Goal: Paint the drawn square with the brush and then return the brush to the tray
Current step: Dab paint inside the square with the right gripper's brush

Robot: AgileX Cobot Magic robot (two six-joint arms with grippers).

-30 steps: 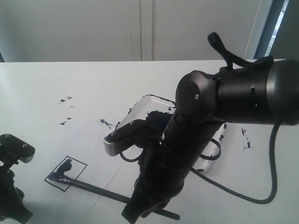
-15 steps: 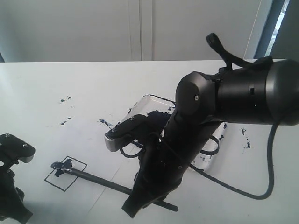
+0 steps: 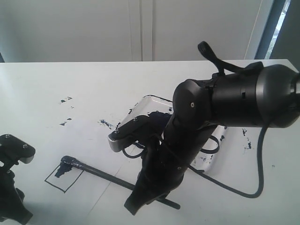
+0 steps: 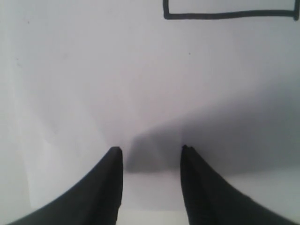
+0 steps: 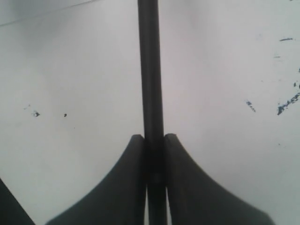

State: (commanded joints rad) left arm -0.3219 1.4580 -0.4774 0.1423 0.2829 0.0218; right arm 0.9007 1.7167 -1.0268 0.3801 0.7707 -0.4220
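Note:
The drawn square [image 3: 64, 177] is a thin black outline on white paper, with a dark paint smear in its far part. The brush [image 3: 101, 174] is a long black stick lying low across the paper. Its dark tip [image 3: 65, 161] sits at the square's far corner. My right gripper [image 5: 153, 138] is shut on the brush shaft [image 5: 150, 70]; in the exterior view the right arm [image 3: 161, 171] hides the grip. The paint-smeared tray [image 3: 149, 97] lies behind that arm, mostly covered. My left gripper [image 4: 151, 150] is open and empty above bare paper, short of the square's outline [image 4: 229, 15].
Dark paint splatters [image 3: 106, 124] dot the table at the far left [image 3: 65, 100], near the tray and on the right [image 3: 246, 140]. The left arm [image 3: 11, 187] rests at the lower left corner. A black cable [image 3: 234, 190] loops from the right arm.
The brush tip has swept from the square's left corner across to its far corner, leaving a dark smear inside. The right arm shifted slightly with it. The left arm has not moved.

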